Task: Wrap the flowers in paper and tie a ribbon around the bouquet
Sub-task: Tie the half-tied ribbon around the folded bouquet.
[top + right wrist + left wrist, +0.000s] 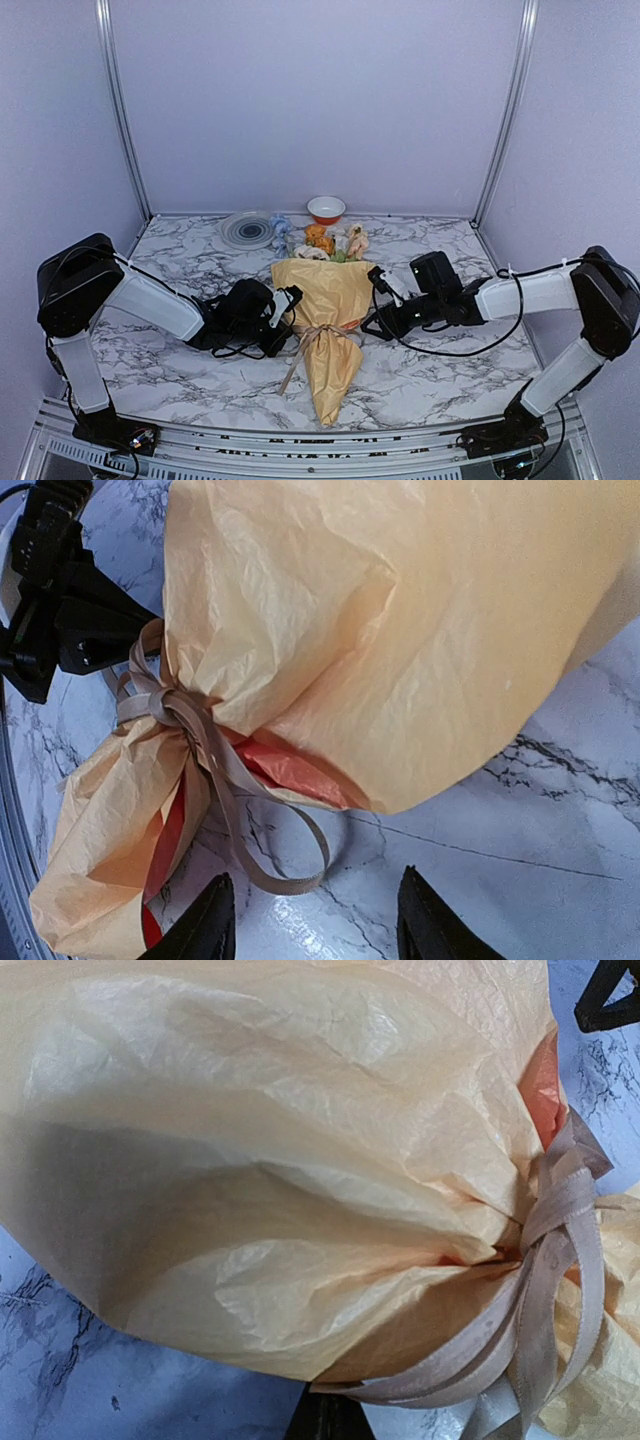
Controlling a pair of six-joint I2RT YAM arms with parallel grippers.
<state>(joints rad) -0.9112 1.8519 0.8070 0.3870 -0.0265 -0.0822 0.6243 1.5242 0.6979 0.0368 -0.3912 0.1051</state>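
The right pincer [316,895] is half spread with nothing between its fingers. Its tips sit low over the worktop [520,820], just short of the hanging loop of the ribbon [215,750]. The left pincer [323,1412] is closed, and the ribbon strands run to a point right at its tips, so it looks to be pinching them (the contact itself sits at the frame's edge). Between the two lies the bouquet [328,320], flat on the marble with its narrow end toward the arms. The ribbon is knotted round its waist, where the paper [400,630] gathers and the orange inner face peeps out. I judge the wrapping done and the tying in its last stage: a knot is there, but the loop hangs slack. The next move likely calls for the right pincer to close on that loop or a free tail and draw away from the left, steadily, lest the thin paper tear or the cone slide. As for containers, the cone holds the flowers [330,240], their heads showing at its wide far end. Behind it stand a bowl [326,215] and a plate [228,230], neither with anything visible in it.
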